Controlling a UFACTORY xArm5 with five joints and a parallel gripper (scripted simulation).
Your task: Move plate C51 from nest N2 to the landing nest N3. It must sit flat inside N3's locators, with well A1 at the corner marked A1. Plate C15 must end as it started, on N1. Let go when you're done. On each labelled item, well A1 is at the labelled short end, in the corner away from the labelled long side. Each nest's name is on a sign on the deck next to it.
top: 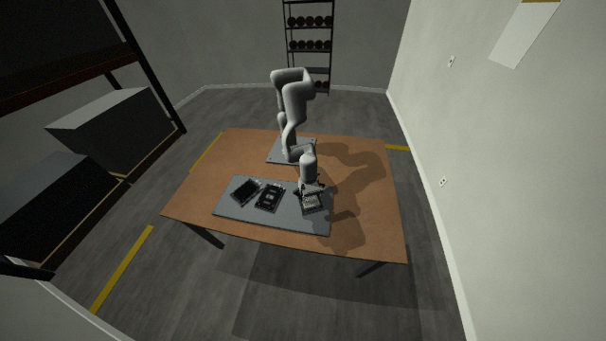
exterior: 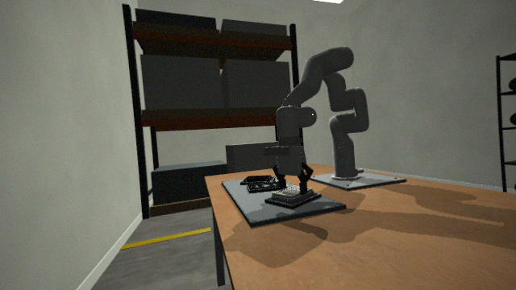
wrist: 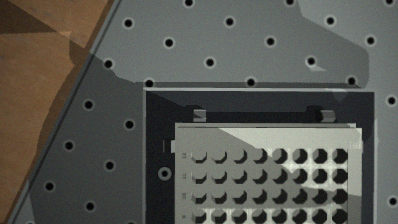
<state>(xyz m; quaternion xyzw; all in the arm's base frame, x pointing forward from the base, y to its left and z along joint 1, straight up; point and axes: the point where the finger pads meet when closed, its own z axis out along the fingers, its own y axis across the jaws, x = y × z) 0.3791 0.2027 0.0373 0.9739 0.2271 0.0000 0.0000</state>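
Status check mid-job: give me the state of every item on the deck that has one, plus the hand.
Hand: shut on the light well plate, fingers straddling it.
Light well plate: in its dark nest, appears level.
Nest under it: occupied, locator tabs visible along the plate's far edge.
Middle nest: looks unoccupied.
Dark plate: on the end nest farthest from the hand, untouched.
Labels: unreadable here.

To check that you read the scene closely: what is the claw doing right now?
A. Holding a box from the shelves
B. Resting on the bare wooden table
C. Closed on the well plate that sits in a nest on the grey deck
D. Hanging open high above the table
C: the claw straddles the pale well plate, fingers closed on its sides, over the grey deck.
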